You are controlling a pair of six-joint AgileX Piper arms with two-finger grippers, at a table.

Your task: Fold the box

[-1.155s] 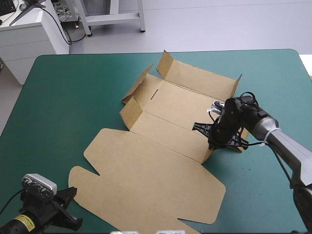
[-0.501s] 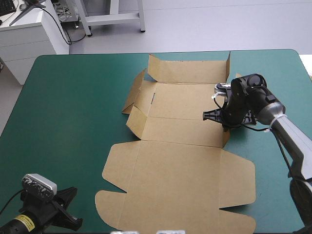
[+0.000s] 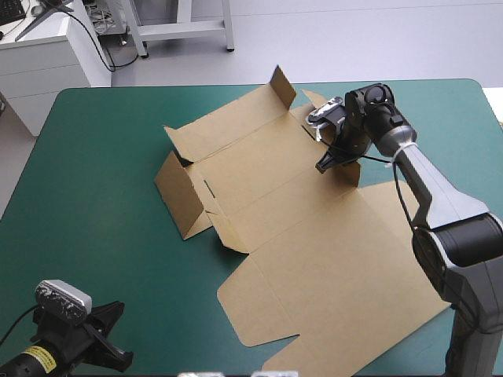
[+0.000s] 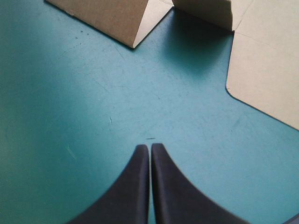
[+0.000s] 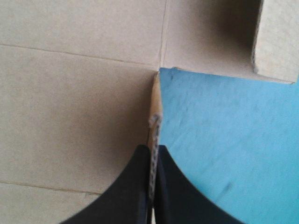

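Note:
The brown box (image 3: pixel 314 236) lies as a cut sheet across the table's middle, several small walls raised at its far and left ends and the big lid panel flat toward the near right. My right gripper (image 3: pixel 334 157) is at the sheet's far right side flap, shut on the box. In the right wrist view the flap's raised edge (image 5: pixel 154 116) runs between the pinched fingers (image 5: pixel 135 186) of that gripper (image 5: pixel 152 148). My left gripper (image 4: pixel 150 147) is shut over bare teal-green cover near the table's front left corner (image 3: pixel 106 345), holding nothing; a raised wall (image 4: pixel 112 18) stands ahead of it.
A white desk (image 3: pixel 47 55) stands beyond the table's far left corner. Bare teal-green cover (image 3: pixel 86 196) stretches along the left side.
The right gripper has swung toward the far edge, dragging the box by its flap. The whole sheet has turned, its lid panel sweeping from the near left to the near right. The left arm stayed put.

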